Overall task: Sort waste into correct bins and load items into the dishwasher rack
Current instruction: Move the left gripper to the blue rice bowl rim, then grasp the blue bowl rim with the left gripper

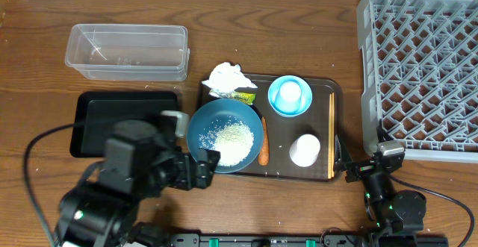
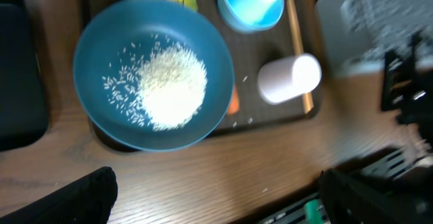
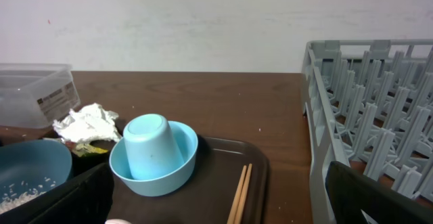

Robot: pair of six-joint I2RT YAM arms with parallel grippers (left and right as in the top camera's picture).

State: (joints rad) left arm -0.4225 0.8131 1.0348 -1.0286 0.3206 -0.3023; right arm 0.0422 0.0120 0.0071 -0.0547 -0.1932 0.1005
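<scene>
Holding nothing in my wide-open left claw (image 2: 216, 178), I think the big teal bowl (image 1: 205, 122) on the brown tray (image 1: 278, 136) is hard, slippery and holds loose rice (image 1: 233, 139), so I'd pinch its rim.

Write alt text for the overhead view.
A brown serving tray at centre holds a teal bowl of rice, a carrot, a small blue bowl, a white cup, chopsticks and a tissue. A clear tub and black tray sit left, a grey rack right.
</scene>
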